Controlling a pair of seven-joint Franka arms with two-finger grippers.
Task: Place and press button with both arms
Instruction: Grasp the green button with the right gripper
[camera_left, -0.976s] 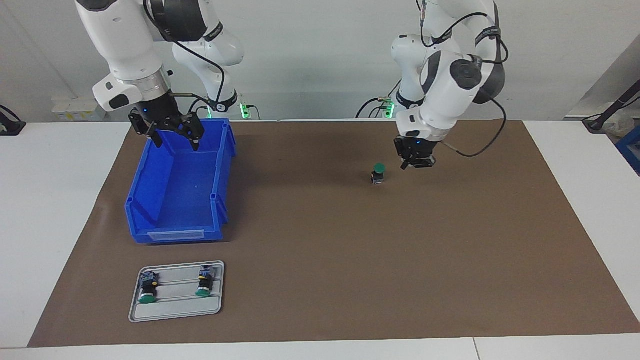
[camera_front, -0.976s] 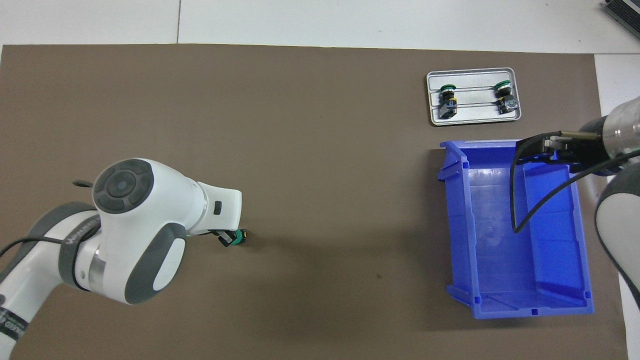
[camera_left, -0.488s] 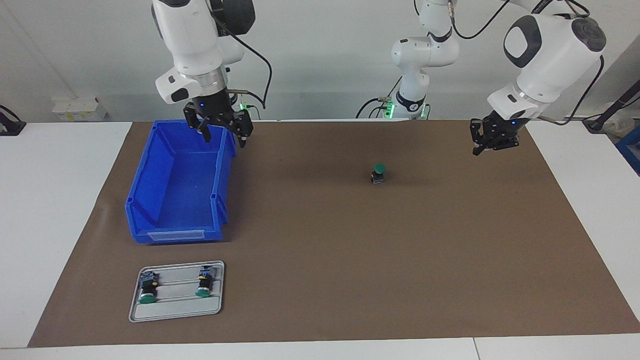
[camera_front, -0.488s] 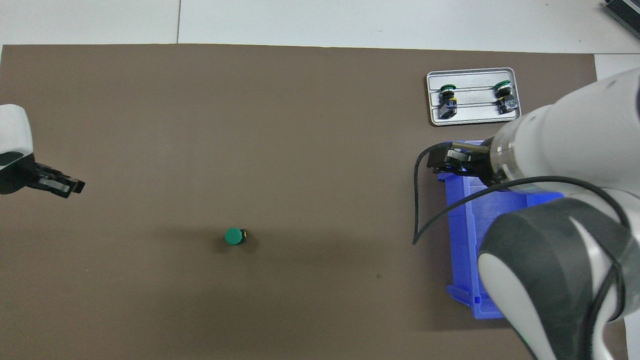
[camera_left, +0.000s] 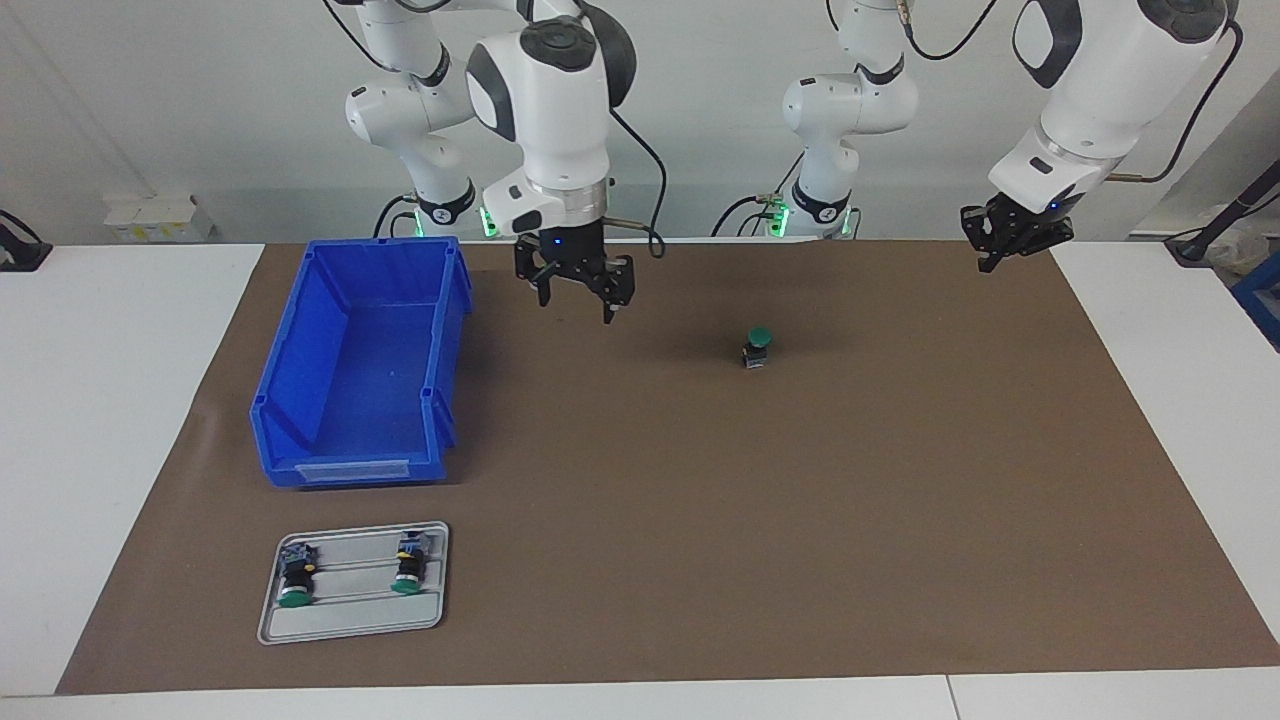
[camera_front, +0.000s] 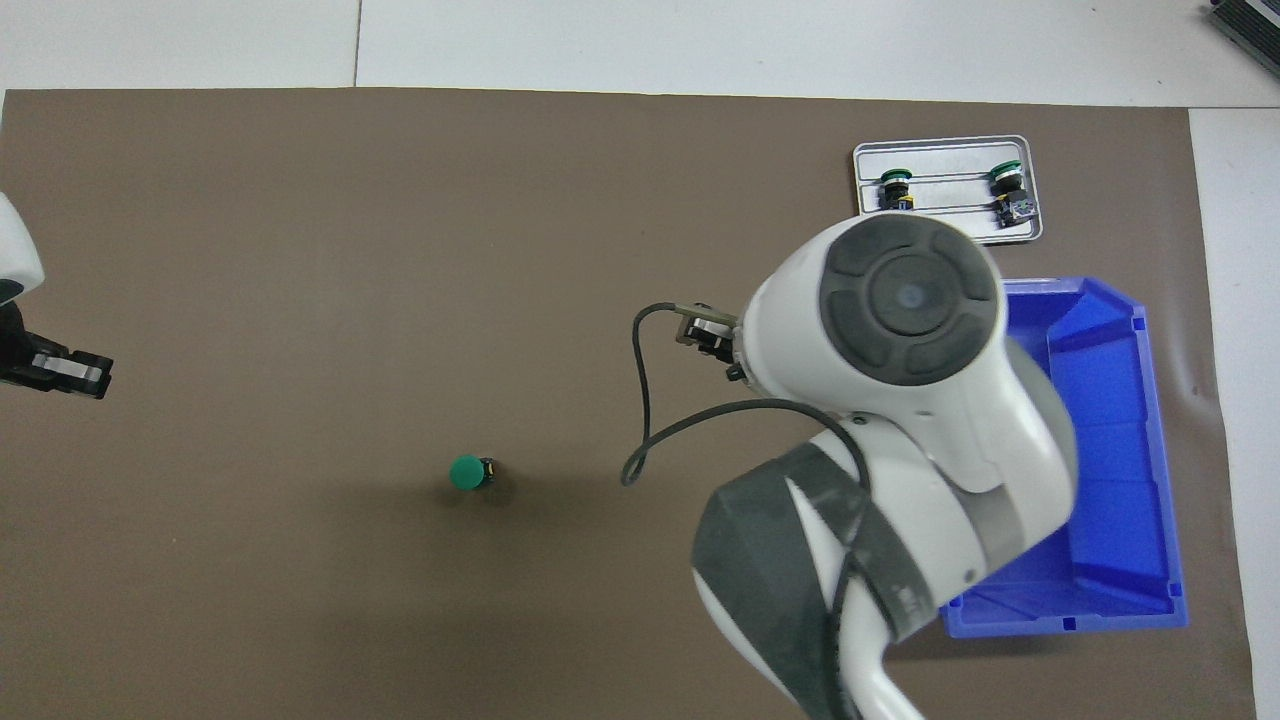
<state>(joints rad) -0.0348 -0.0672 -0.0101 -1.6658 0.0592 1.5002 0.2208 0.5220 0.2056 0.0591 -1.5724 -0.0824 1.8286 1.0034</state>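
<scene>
The upright button (camera_left: 757, 347) could be toppled if struck off-centre by the spread right gripper (camera_left: 577, 292); the left gripper (camera_left: 1013, 243) was pressed together.

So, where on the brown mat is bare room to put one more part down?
The widest bare stretch of the brown mat lies farther from the robots than the button, beside the tray. Toward the right arm's end it is crowded: blue bin, then the tray with two buttons.
</scene>
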